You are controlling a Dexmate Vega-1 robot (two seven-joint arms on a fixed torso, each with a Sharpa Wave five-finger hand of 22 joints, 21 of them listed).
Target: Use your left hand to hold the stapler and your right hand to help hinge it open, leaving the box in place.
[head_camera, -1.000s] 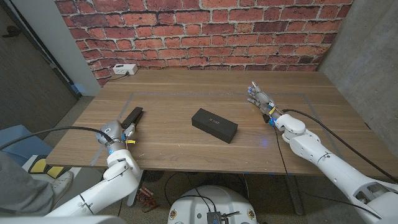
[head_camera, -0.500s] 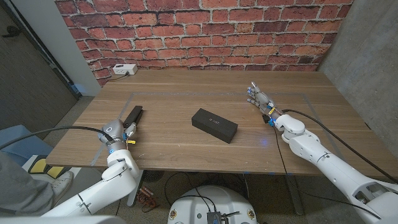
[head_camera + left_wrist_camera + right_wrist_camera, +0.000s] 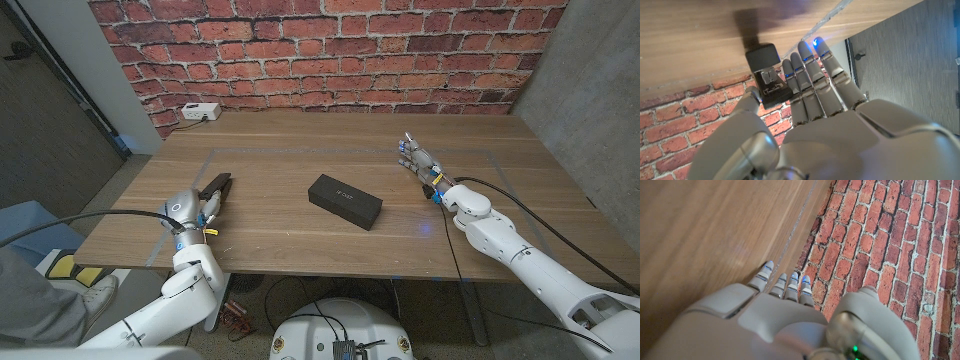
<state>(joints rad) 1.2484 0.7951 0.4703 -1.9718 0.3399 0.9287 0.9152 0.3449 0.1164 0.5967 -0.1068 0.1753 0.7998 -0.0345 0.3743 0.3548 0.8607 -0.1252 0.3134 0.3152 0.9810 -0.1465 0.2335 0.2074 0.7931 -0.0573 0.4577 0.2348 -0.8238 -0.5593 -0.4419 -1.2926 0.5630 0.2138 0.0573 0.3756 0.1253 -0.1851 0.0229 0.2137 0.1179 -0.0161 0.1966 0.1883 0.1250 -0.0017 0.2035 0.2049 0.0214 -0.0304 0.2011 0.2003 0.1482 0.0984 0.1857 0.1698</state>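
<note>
a black stapler (image 3: 213, 187) at centre left is pinched by the left hand (image 3: 200, 213). the right hand (image 3: 420, 162), spread and empty at upper right, should be brought over without the box (image 3: 345, 201) being nudged.

Your left hand (image 3: 205, 207) sits at the table's left edge, its fingers (image 3: 812, 80) extended side by side and the thumb apart, the arm reaching in from the bottom corner. Your right hand (image 3: 418, 160) stretches far across on the right, fingers (image 3: 785, 282) straight, holding nothing.

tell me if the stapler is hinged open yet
Cannot tell: the stapler looks like one dark bar by the left hand; no clear gap.
</note>
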